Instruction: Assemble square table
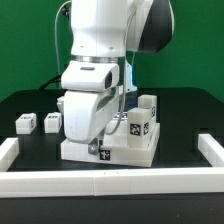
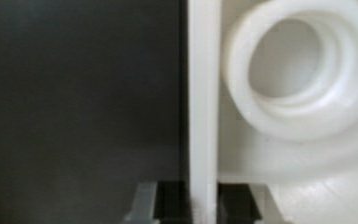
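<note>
The white square tabletop [image 1: 135,148] lies on the black table, mostly behind my arm. Two white tagged legs [image 1: 141,120] stand upright on its part towards the exterior view's right. Two more legs lie loose towards the exterior view's left, one [image 1: 25,123] beside the other [image 1: 52,122]. My gripper [image 1: 100,147] is down on the tabletop's near side wall. In the wrist view the gripper [image 2: 202,197] has one dark finger [image 2: 163,202] on each side of the thin upright wall [image 2: 202,90], shut on it. A round screw socket [image 2: 309,62] shows inside the tabletop.
Long white straight bars fence the work area: one along the front [image 1: 110,184], one at the exterior view's left [image 1: 8,150], one at its right [image 1: 212,150]. A green wall stands behind. The arm's body hides much of the tabletop.
</note>
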You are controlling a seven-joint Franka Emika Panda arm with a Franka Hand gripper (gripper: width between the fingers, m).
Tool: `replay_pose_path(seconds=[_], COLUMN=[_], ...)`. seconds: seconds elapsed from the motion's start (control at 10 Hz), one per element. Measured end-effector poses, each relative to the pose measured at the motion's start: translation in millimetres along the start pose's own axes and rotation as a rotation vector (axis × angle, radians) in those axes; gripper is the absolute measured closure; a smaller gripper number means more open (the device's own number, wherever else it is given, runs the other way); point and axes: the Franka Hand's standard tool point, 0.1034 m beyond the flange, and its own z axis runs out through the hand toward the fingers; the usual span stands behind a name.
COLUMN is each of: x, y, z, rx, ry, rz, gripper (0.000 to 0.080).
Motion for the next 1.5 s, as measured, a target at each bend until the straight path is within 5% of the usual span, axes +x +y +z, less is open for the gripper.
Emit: replay_pose_path(seconds=[0.3,0.5,0.8,1.5], x=[-2.7,9.7,29.5,25.0], y=[0.4,1.0,4.2,3.0], z=[-0.1,-3.1,-4.4,-1.8], rx=[-0.001,-0.002,0.035,0.040], ry=[-0.018,-0.019,-0.016,-0.019], rz=[-0.133,-0.172,-0.211,-0.218], gripper=[0.0739,0.0739,0.0739,0.0739])
